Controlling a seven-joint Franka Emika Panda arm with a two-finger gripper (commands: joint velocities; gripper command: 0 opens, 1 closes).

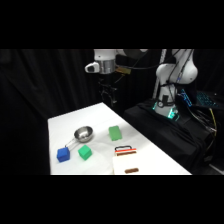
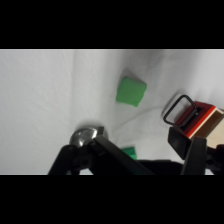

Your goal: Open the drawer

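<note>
Drawer (image 1: 126, 159) is seen at the table's (image 1: 100, 117) near right edge, black-and-red handle (image 1: 125, 149) facing the far side. Gripper (image 1: 107, 95) is held high above the far edge, well apart from it; fingers are open. Steel bowl (image 1: 83, 133), blue cube (image 1: 63, 154) and two green cubes (image 1: 85, 152) (image 1: 115, 132) are noted left of the drawer.

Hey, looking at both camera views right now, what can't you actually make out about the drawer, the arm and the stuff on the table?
- Pincer: side view, dark against the black curtain; wrist view, both its black fingers show, spread wide apart. It is open.
- Drawer: side view, cut by the picture's bottom edge; wrist view, cut by the right edge and overlapped by a finger. How far open is unclear.
- Metal bowl: wrist view, half hidden behind a finger.
- Blue cube: outside the wrist view.
</note>
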